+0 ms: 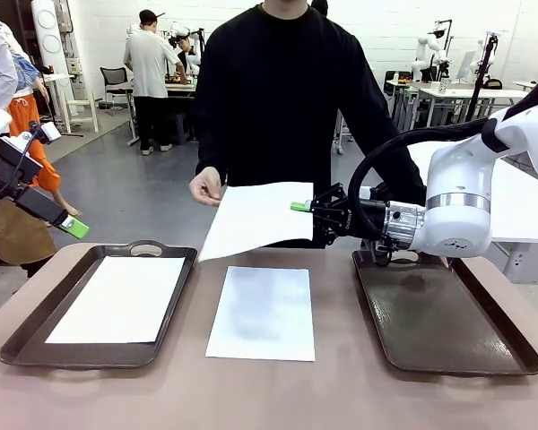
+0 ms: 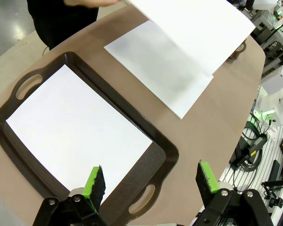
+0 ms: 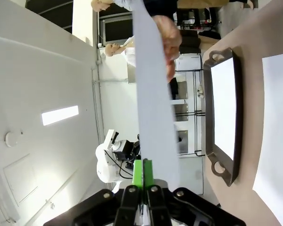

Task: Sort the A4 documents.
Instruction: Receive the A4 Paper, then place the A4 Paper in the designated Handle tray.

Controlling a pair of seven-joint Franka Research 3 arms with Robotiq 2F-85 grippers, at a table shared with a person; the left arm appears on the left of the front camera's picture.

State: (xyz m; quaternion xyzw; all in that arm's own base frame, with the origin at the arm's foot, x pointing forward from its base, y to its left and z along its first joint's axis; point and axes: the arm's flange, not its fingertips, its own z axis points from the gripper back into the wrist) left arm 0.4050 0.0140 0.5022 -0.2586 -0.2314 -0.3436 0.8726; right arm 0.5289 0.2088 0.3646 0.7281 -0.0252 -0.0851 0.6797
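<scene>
Three A4 documents show. One white sheet lies in the left dark brown tray. A second sheet lies flat on the table between the trays. The third sheet hangs in the air above the table's far side, pinched at its right edge by my right gripper, which is shut on it; the person's hand is at its far left corner. In the right wrist view the held sheet runs edge-on from the fingers. My left gripper stands open above the left tray's near corner, holding nothing.
An empty dark brown tray sits at the right, under my right arm. The person in a black top stands at the far edge. Other people and tables are farther back.
</scene>
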